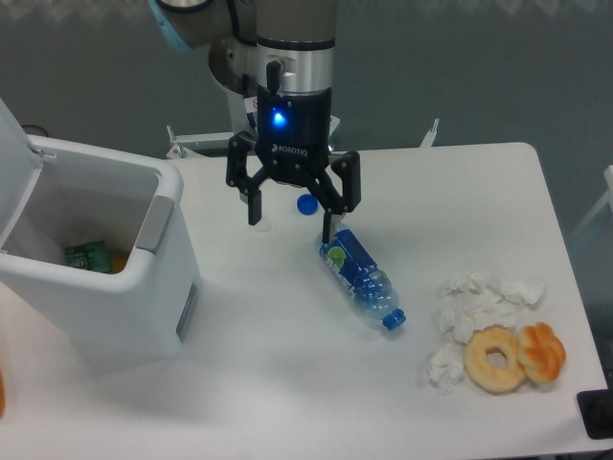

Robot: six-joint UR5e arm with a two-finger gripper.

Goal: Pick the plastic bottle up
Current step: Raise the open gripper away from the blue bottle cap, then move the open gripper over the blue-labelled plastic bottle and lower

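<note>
The plastic bottle lies on its side on the white table, clear with a blue label, a green-white round mark at its upper-left end and a blue neck ring pointing lower right. My gripper hangs open high above the table, up and to the left of the bottle's base in the picture. Its right finger overlaps the bottle's upper end in the picture, but is far above it; nothing is between the fingers.
A small loose blue cap lies on the table behind the gripper. An open white bin with items inside stands at the left. Crumpled tissues, a donut and a pastry lie at the right.
</note>
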